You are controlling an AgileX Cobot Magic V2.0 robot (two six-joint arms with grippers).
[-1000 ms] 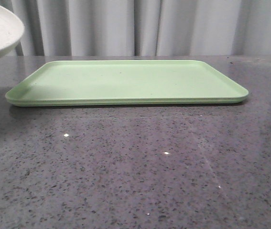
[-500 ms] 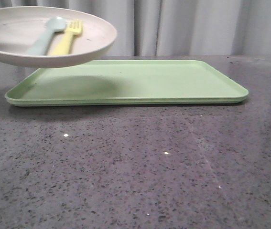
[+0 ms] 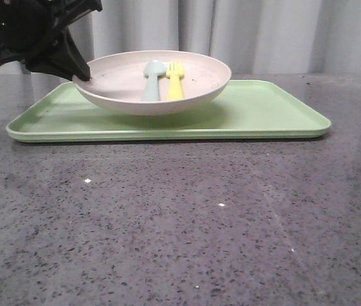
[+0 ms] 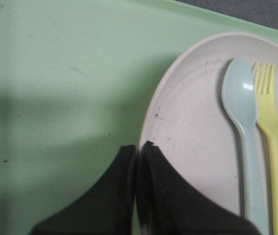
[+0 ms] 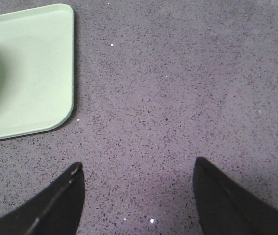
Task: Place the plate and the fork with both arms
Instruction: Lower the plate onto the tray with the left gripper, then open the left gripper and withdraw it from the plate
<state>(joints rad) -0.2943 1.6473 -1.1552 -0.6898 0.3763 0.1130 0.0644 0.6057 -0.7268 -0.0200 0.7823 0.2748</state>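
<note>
A speckled dark grey table [image 3: 180, 223] stretches back to pale grey curtains [image 3: 263, 35], with a flat light-green tray [image 3: 276, 111] lying across its far half. The left gripper [image 3: 84, 73], jaws pinched tight on the left rim of the plate [image 3: 123, 80], holds it low over the tray's left half, with the fork [image 3: 176, 81] and a pale blue spoon [image 3: 151, 80] side by side inside. Half a second ago the plate hung higher and further left; the right gripper [image 5: 139, 196] hovers partly open and empty over bare table just right of the tray.

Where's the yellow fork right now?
In the front view the fork lies inside the plate, just right of the spoon. The left pincer holds the plate's left rim over the green tray.
</note>
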